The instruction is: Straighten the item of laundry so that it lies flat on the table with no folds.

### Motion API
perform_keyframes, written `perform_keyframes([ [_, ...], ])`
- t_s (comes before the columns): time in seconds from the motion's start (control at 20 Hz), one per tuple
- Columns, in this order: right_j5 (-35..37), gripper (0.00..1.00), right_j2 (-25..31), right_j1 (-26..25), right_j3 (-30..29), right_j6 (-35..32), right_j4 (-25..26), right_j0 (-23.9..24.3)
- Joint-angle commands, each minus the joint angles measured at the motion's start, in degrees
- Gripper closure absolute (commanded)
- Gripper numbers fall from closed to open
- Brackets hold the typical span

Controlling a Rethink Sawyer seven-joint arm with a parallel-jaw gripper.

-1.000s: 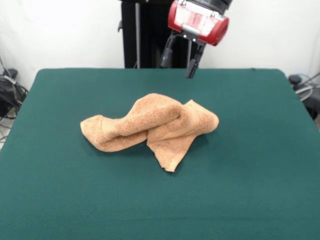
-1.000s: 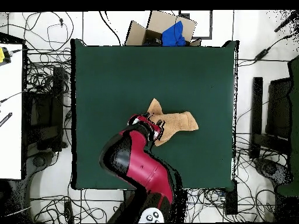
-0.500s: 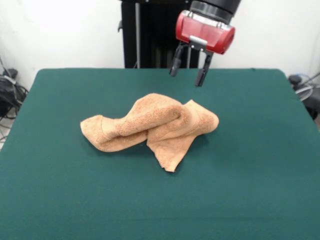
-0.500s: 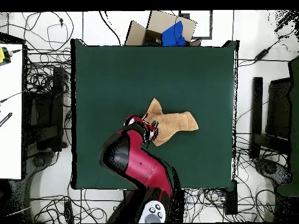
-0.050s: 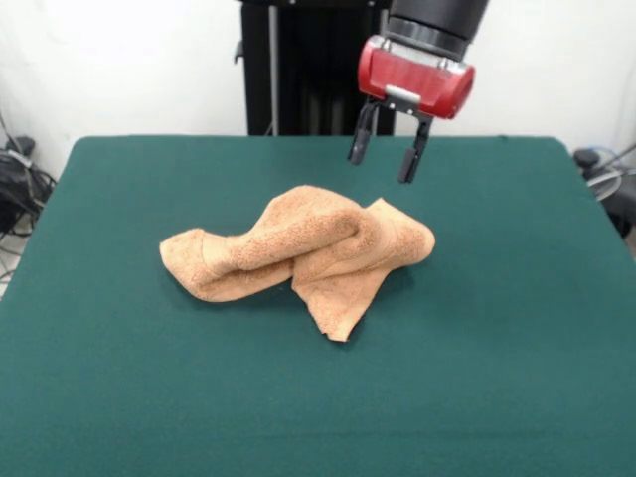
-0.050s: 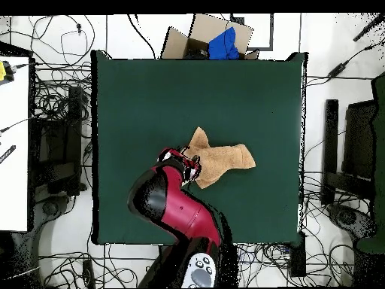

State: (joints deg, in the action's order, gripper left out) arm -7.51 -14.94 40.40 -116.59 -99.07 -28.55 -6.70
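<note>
The item of laundry [image 5: 298, 248] is a light-orange towel, crumpled into twisted folds near the middle of the green table [image 5: 119, 378]. One corner flap points toward the front edge. My gripper [image 5: 384, 166] hangs open in the air just above and behind the towel's right end, with nothing between its two black fingers [image 5: 409, 164]. From overhead, the towel [image 6: 222, 160] lies a little below the table's centre, and the red arm covers its left edge, with the gripper [image 6: 186, 162] at that side.
The table [image 6: 150, 90] has wide bare green cloth on every side of the towel. A cardboard box with a blue thing [image 6: 222, 44] sits beyond the table's top edge in the overhead view. Cables cover the floor around.
The gripper has moved right and lower in the front view, coming closer over the towel's right end. The towel has not moved.
</note>
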Motion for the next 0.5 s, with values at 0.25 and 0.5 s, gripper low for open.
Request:
perform_keyframes([
  [0.25, -2.49, 0.0, 4.68, -0.66, -3.59, -14.0, 1.99, 0.36],
  [0.5, -3.57, 0.0, 4.28, -2.13, -2.35, -13.94, 1.51, -0.18],
])
